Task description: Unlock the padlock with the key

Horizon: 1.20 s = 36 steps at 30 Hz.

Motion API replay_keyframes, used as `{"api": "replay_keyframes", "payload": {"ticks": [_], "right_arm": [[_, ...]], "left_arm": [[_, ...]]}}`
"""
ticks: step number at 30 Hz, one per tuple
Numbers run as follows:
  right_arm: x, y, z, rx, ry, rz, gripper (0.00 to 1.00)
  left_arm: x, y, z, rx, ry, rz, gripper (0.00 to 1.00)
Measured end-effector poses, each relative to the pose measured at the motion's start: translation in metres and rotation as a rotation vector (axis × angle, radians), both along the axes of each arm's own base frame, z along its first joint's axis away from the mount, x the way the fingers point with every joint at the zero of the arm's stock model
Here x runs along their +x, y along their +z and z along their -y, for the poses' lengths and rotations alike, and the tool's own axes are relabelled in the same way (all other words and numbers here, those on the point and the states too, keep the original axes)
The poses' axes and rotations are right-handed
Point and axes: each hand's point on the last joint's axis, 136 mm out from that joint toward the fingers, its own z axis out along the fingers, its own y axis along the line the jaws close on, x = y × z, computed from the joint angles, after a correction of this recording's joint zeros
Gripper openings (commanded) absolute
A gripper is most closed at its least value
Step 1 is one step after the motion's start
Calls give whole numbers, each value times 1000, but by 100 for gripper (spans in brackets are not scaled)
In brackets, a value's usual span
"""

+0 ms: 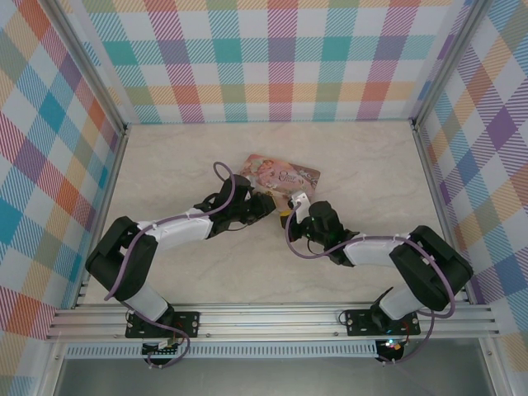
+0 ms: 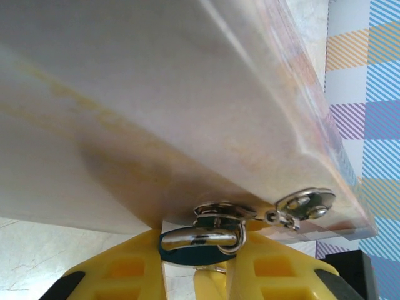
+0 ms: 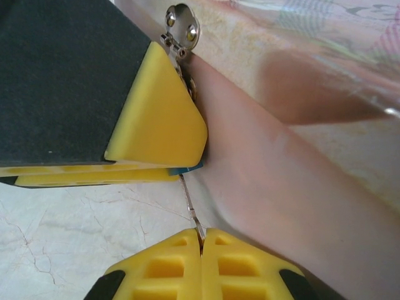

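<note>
Both pieces are held just beside the tin (image 2: 187, 94): the padlock (image 2: 187, 253) is pinched in the left gripper (image 2: 200, 265), the key (image 3: 190, 209) in the right gripper (image 3: 202, 242), and a straight, gentle twist is called for.

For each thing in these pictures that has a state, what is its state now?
tin: lid looks shut
padlock: shackle looks closed, hanging at the hasp of the tin
key: tip at the padlock, inserted or not unclear
left gripper: shut on the padlock
right gripper: shut on the key
</note>
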Motion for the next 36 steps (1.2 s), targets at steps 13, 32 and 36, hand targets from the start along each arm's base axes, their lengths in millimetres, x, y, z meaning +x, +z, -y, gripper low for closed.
{"api": "replay_keyframes", "payload": {"ticks": [13,32,36], "right_arm": [[2,1,-2,5,6,8,2],[2,7,-5,34,12,24,2],[1,7,-5,37,12,26,2]], "left_arm": [[-1,4,0,-16,17,-14,12],[-2,7,-4,-19,45,-32,11],[-2,7,-4,-22,48,-35,11]]}}
